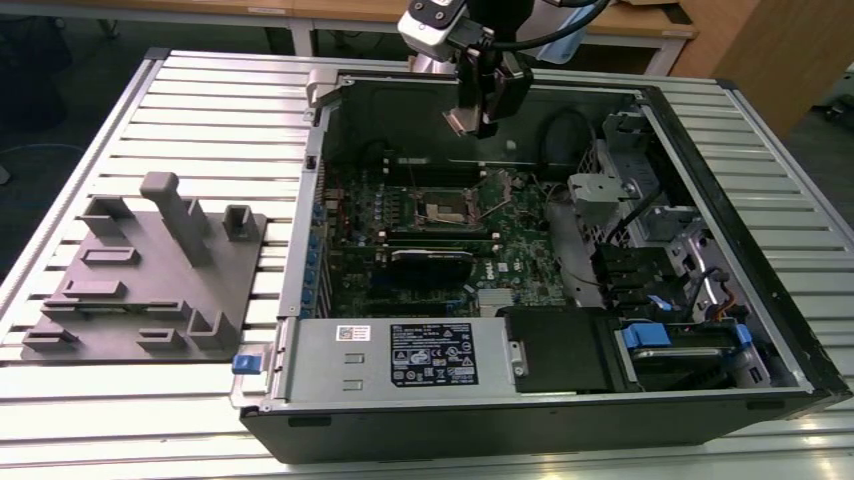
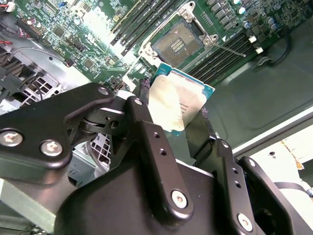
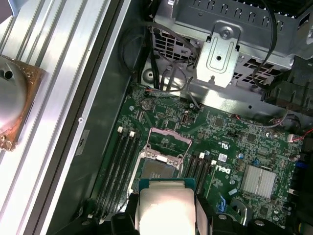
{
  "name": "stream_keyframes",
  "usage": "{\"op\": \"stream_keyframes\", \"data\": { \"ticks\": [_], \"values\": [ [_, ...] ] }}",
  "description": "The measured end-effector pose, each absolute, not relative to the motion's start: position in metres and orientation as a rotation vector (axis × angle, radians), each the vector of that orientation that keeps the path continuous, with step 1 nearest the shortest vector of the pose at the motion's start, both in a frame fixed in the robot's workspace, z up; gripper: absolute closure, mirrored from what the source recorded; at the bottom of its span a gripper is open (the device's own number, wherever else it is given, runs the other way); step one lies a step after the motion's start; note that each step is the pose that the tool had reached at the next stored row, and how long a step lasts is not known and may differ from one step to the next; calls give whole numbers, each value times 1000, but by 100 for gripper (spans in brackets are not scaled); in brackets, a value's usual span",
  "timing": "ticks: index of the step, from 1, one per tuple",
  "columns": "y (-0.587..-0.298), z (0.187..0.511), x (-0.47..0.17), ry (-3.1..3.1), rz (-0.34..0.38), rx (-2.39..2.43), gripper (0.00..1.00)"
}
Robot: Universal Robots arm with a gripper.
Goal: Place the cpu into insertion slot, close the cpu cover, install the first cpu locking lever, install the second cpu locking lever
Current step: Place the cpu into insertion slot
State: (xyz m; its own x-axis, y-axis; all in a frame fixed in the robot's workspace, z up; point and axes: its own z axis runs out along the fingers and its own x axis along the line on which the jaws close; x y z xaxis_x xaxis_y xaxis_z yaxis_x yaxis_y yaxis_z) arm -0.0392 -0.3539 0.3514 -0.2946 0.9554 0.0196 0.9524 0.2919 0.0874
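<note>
The chip (image 2: 182, 98) looks light, thin and stiff. Its smooth metal top would probably slip under a flat press, and the contact face underneath is likely easy to damage. The safe hold is therefore by two opposite edges, which is how the gripper (image 2: 173, 111) has it, clamped between the two black fingers (image 2: 143, 105) with the pale top facing the wrist. In both wrist views the chip sits right at the fingertips and juts a little past them. The socket (image 2: 178, 43) lies beyond the fingertips on the green board (image 3: 234, 142), well apart from the chip. Its dark centre is bare, and its thin metal cover (image 3: 170, 135) seems tipped up at the socket's far edge. In the exterior view the gripper (image 1: 477, 118) hangs high inside the open computer case (image 1: 694, 180), with the socket (image 1: 447, 207) far below it.
</note>
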Motion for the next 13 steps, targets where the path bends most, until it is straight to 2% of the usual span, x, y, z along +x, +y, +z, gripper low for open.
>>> {"op": "stream_keyframes", "data": {
  "ticks": [13],
  "values": [
    [-354,348,-39,2496,127,1844,46]
  ]
}}
